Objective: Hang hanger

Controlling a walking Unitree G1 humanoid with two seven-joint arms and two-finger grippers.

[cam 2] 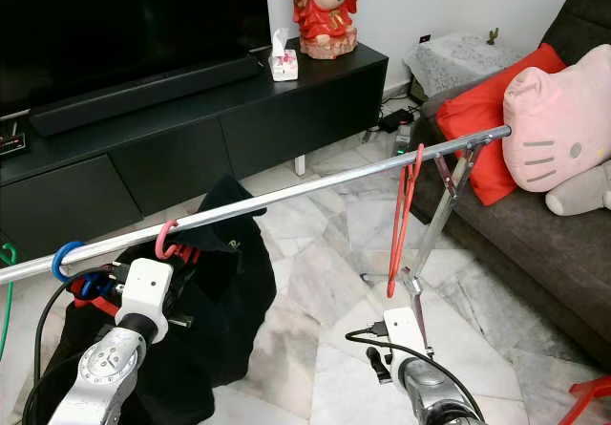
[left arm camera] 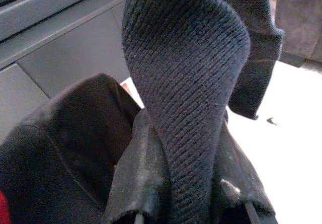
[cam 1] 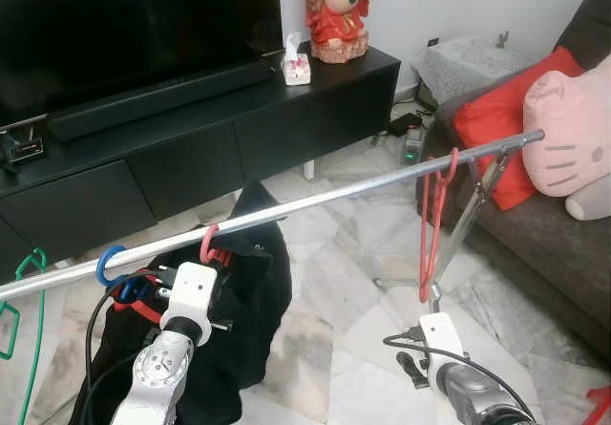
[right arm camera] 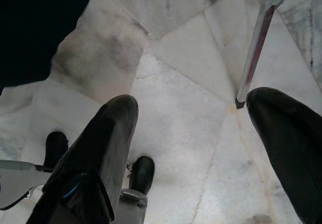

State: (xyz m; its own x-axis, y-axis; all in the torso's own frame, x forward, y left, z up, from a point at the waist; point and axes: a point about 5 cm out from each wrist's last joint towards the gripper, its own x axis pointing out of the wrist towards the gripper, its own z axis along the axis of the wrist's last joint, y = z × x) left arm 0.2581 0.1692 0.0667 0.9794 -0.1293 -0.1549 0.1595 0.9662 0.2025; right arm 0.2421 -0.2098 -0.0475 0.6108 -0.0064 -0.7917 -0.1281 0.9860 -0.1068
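1. Left tool sits nearest, clamped on dark knit cloth of the garment under the rail.
2. Pink hook is already over the rail; you may drag it off if cloth snags on release.
3. Right tool, fingers apart, hangs low by the stand leg; a swing could knock it.
4. Red hanger could slide.

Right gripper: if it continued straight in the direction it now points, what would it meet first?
Probably the marble floor: the open right gripper points down at bare tiles. The rack's metal leg stands off to one side.
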